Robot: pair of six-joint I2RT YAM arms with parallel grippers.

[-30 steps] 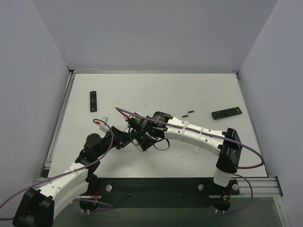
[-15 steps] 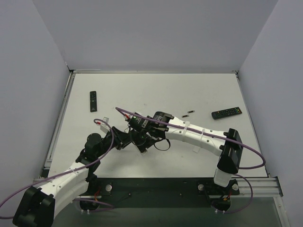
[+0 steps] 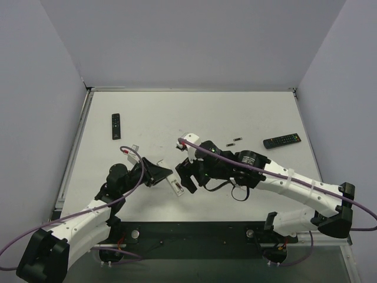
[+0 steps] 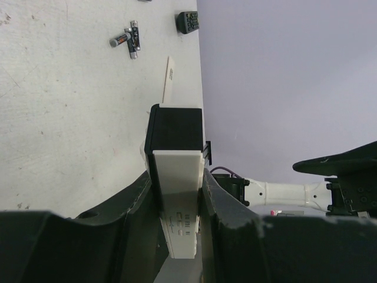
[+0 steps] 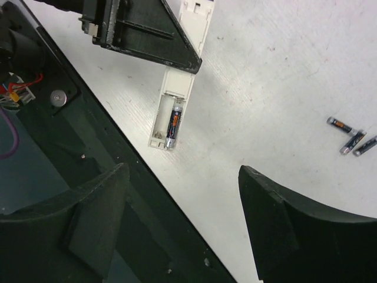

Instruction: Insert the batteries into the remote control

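One battery (image 5: 172, 124) lying in the open bay of the white remote (image 5: 175, 88), upper middle of the right wrist view, the slot beside it apparently vacant. Bay turned upward and uncovered, presumably to take cells lowered in from above. Remote's other end clenched between the fingers of the left gripper (image 4: 177, 194), low centre in the left wrist view, held up well clear of the table (image 3: 247, 112). Grip probably there to stop any sliding or twisting under a pressing cell. Right gripper (image 5: 182, 177) released, jaws spread wide at lower left and lower right of its own view, nothing between them, hanging above the bay. Loose batteries (image 5: 349, 134) clustered at the right edge of that view, well apart from the remote, likely the stock for the next pick. One black remote (image 3: 116, 125) at upper left of the overhead view, a second black remote (image 3: 281, 141) at right, neither seemingly part of this job
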